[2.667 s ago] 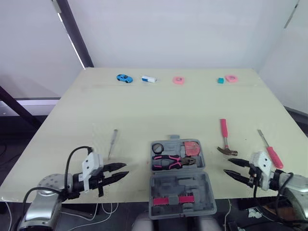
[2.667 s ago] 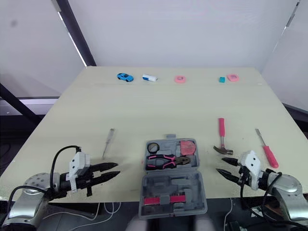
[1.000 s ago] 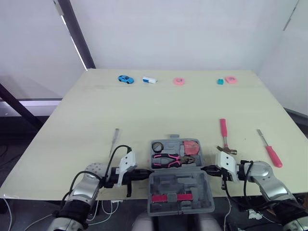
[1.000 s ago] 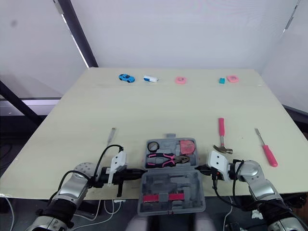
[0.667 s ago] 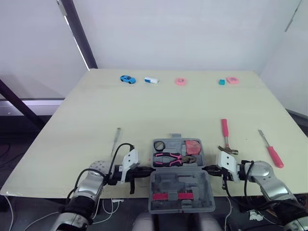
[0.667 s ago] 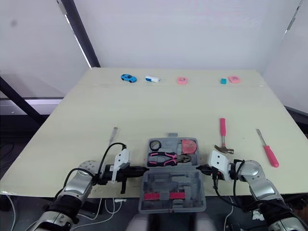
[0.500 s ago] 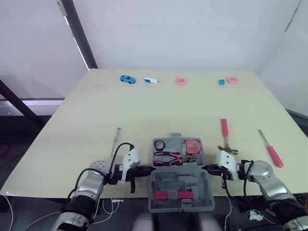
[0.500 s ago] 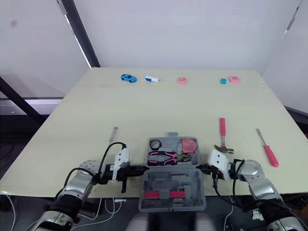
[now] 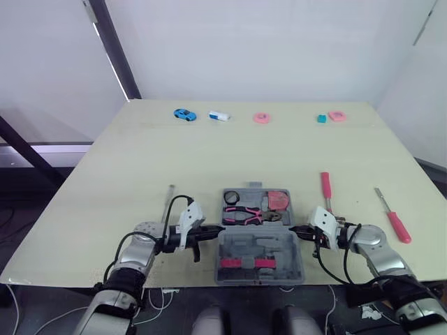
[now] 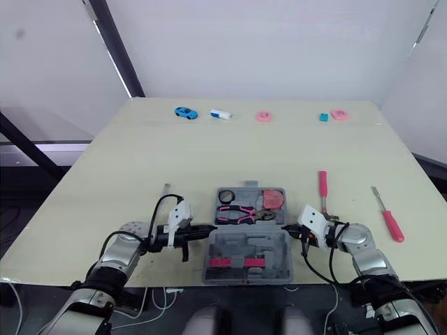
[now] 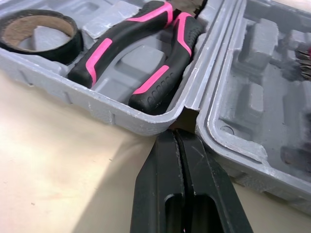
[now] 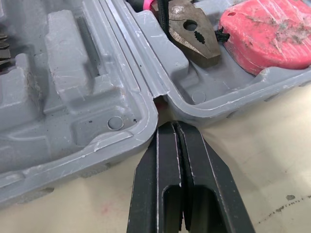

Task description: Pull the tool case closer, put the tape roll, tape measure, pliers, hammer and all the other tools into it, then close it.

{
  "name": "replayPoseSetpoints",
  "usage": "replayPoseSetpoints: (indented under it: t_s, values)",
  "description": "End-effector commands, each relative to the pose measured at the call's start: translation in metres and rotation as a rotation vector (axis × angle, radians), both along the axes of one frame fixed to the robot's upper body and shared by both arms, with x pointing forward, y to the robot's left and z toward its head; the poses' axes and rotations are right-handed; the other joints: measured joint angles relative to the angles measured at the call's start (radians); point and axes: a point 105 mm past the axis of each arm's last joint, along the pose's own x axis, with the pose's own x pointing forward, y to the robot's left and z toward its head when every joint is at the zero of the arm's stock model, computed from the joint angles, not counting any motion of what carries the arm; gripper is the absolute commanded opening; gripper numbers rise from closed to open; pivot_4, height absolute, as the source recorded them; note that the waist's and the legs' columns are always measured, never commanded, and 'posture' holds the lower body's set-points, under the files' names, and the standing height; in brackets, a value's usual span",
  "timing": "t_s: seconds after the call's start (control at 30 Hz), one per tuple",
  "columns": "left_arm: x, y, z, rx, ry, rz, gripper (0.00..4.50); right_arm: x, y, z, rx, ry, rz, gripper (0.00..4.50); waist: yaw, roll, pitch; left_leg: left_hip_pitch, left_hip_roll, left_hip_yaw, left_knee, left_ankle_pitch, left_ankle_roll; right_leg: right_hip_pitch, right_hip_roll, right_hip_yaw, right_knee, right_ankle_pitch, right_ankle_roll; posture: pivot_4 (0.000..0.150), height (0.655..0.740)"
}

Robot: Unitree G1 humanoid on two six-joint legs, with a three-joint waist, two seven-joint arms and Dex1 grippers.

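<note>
The grey tool case (image 9: pixel 258 237) lies open near the table's front edge. Its far half holds a black tape roll (image 9: pixel 231 197), pink-handled pliers (image 9: pixel 248 216) and a red tape measure (image 9: pixel 279 199). Its near half holds a pink bit strip (image 9: pixel 246 263). My left gripper (image 9: pixel 213 234) is shut, with its tips against the hinge notch on the case's left side (image 11: pixel 184 114). My right gripper (image 9: pixel 297 230) is shut too, tips at the right hinge notch (image 12: pixel 158 92). A pink-handled hammer (image 9: pixel 326 199) lies just right of the case. A pink-handled screwdriver (image 9: pixel 392 218) lies farther right, and a thin grey tool (image 9: pixel 170 197) lies to the left.
Along the table's far edge sit a blue toy car (image 9: pixel 184 114), a white block (image 9: pixel 219 116), two pink pieces (image 9: pixel 262 118) (image 9: pixel 337 115) and a teal cube (image 9: pixel 321 118). The case's near half reaches the front table edge (image 9: pixel 174 283).
Both grippers shut and came in from the sides to the case's hinge ends. In the last half second the case slid away from the front edge, with the grippers alongside.
</note>
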Motion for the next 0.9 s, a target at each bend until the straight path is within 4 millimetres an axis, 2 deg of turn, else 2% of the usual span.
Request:
replayPoseSetpoints:
  t_s: [0.03,0.33,0.63,0.9]
  values:
    - [0.012,-0.003,0.005,-0.002,-0.037,0.039,0.00,0.010,0.009,0.015,0.032,-0.073,0.012,0.04,0.000,0.000,0.000,0.000,0.000,0.000,0.000,0.000,0.000,0.000,0.001,0.001,0.000,0.000,0.000,0.150,0.7395]
    - [0.019,-0.004,0.005,-0.007,-0.029,0.053,0.00,0.026,0.011,0.021,0.045,-0.107,-0.035,0.04,-0.005,0.000,0.000,0.000,0.000,0.000,0.001,0.000,0.000,0.000,0.002,0.002,0.000,0.000,0.000,0.150,0.7395]
    - [0.028,-0.004,0.006,-0.002,-0.033,0.083,0.00,0.028,0.013,0.018,0.042,-0.105,-0.040,0.04,-0.008,0.000,0.000,0.000,0.000,0.000,0.001,0.000,0.000,0.000,0.002,0.002,0.000,0.002,0.003,0.150,0.7395]
    - [0.025,-0.007,0.003,-0.001,-0.024,0.066,0.00,0.029,0.012,0.018,0.039,-0.107,-0.047,0.04,-0.009,0.000,0.000,0.000,0.000,0.000,0.001,0.000,0.000,0.000,0.002,0.003,0.000,0.002,0.003,0.150,0.7395]
